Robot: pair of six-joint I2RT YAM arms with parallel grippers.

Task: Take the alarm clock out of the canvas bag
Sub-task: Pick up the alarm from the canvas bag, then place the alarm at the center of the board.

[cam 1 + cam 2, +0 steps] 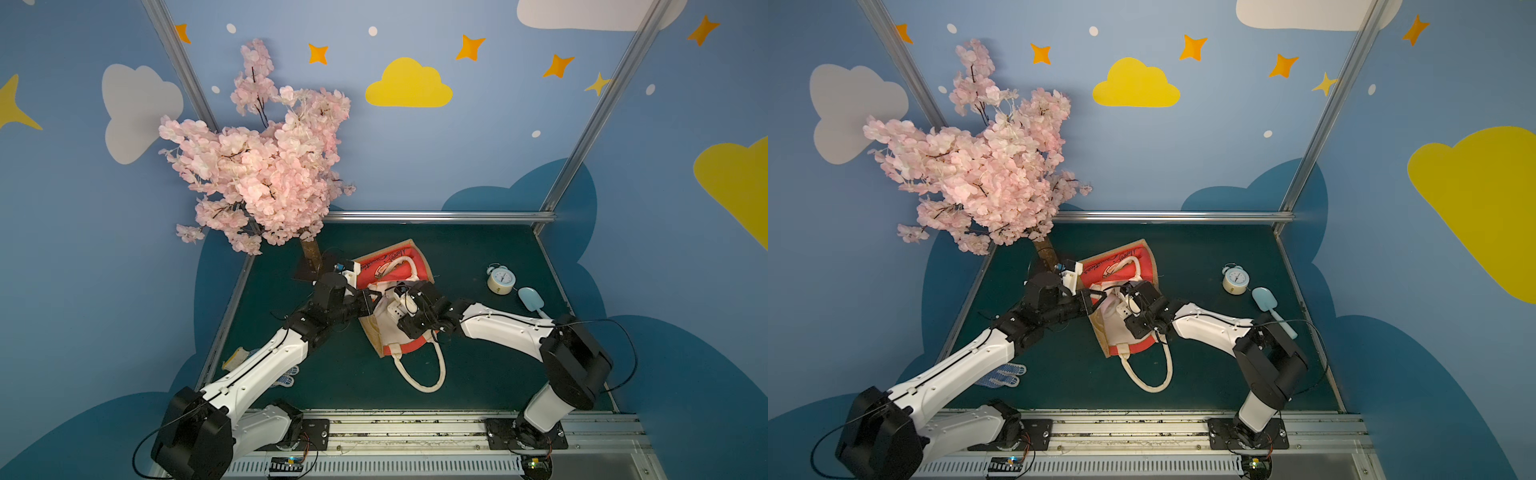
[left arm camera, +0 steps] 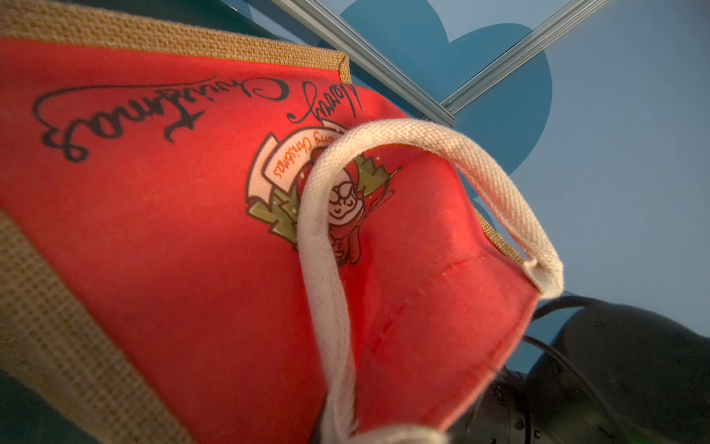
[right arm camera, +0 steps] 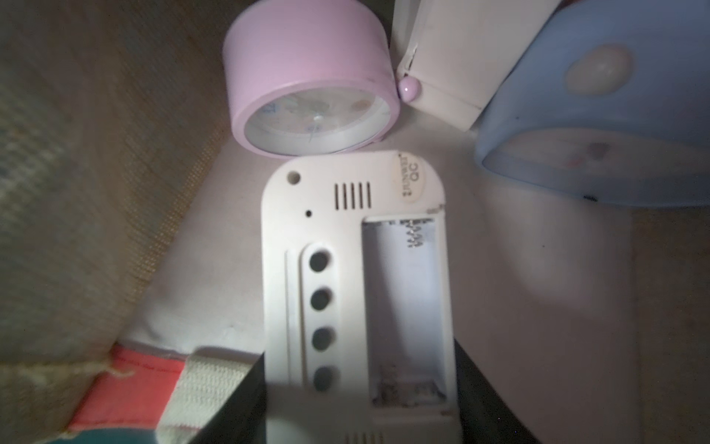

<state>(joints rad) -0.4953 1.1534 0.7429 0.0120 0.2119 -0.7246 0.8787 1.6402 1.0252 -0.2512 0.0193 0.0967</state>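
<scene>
The canvas bag [image 1: 415,266] lies on the table [image 1: 478,365], my left pincer [image 1: 372,297] closed tight on its rim. Inside, my right pincer [image 3: 360,346] clasps a white alarm clock [image 3: 345,230]; lifting it out is not yet done.

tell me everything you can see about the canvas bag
The canvas bag is a tan jute tote with red panels printed with black script and a cartoon emblem, cream lining and two cream handles. It lies on the green table, mouth open. The left gripper pinches its rim; the right gripper holds a white clock inside.
</scene>
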